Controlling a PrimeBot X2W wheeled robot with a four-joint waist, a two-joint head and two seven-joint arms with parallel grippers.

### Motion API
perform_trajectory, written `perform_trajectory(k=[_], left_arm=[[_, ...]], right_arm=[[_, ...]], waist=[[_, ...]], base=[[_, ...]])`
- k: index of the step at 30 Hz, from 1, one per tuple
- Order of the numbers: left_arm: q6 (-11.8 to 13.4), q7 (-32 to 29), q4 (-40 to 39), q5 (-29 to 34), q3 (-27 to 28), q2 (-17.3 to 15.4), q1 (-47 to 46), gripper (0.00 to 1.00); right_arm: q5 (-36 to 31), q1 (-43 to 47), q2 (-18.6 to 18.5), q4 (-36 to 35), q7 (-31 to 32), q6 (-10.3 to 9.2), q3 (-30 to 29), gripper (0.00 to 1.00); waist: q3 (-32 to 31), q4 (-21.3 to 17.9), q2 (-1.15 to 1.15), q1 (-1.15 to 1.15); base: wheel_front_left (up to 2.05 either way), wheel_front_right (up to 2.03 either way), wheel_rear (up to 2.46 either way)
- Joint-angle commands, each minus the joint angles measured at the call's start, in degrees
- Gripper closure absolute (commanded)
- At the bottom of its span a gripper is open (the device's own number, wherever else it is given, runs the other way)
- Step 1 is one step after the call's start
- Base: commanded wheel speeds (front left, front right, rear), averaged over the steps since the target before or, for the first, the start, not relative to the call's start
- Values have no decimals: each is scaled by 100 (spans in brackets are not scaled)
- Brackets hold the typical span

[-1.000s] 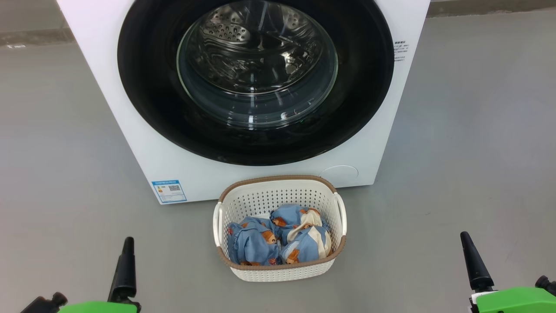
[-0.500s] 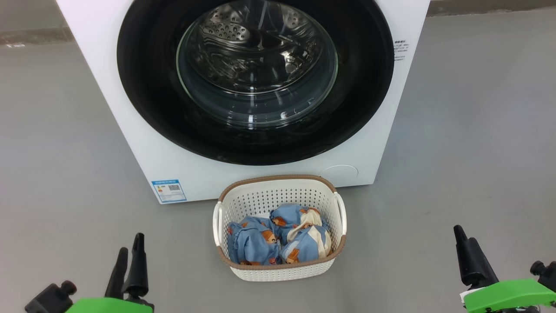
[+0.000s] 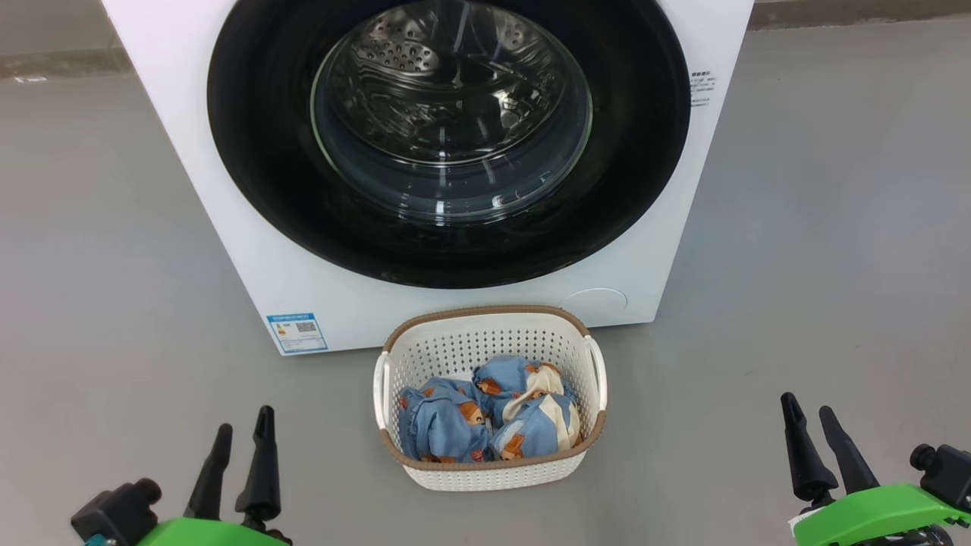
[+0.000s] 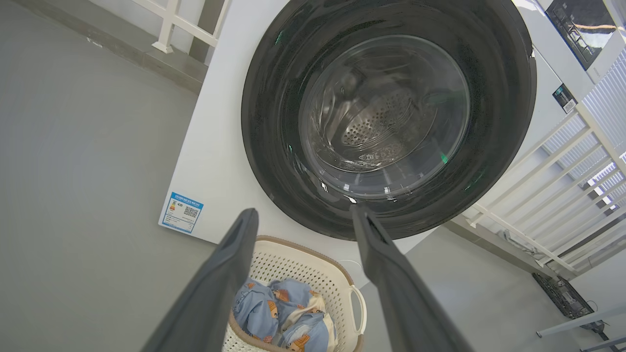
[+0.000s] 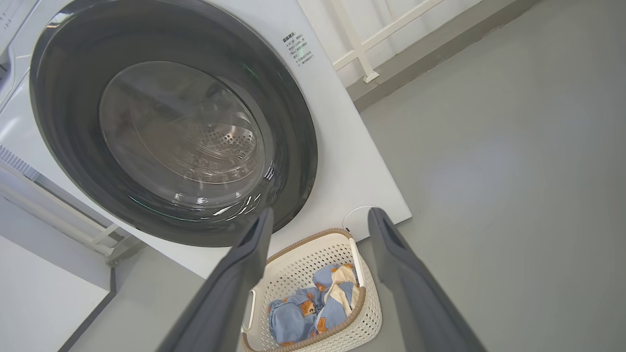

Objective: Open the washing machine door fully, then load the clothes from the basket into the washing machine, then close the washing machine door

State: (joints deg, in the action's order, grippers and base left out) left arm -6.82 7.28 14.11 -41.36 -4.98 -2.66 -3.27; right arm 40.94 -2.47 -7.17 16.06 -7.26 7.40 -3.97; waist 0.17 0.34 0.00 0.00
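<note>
Nothing done yet: door (image 3: pixel 250 152) shut, clothes (image 3: pixel 485 417) in basket (image 3: pixel 485 311).
Both jaws stood spread and empty, left gripper (image 3: pixel 244 421) at 7 o'clock of the head view, right gripper (image 3: pixel 806 406) at 5. Between them, at 6, the basket held every garment seen. At 12 the washer's (image 3: pixel 227 265) drum (image 3: pixel 447 91) looked empty behind the door. Opening, loading and closing were all left.
</note>
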Motion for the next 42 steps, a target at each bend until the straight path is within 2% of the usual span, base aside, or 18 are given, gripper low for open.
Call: perform_trajectory(k=[1, 18, 42], left_arm=[[-45, 83, -158, 183, 105, -99, -281, 0], [-54, 369, -3, 1673, 25, -99, -314, 0], [-67, 772, 348, 3080, -136, -89, -464, 0]], right_arm=[[-197, -177, -87, -168, -87, 6, 112, 0], [-1565, -206, -190, -29, -372, 7, 174, 0], [-3239, -228, -248, 18, -773, 9, 247, 0]], waist=[[1, 3, 0, 0], [0, -15, 0, 0], [0, -5, 0, 0]], base=[[0, 0, 0], [0, 0, 0], [0, 0, 0]])
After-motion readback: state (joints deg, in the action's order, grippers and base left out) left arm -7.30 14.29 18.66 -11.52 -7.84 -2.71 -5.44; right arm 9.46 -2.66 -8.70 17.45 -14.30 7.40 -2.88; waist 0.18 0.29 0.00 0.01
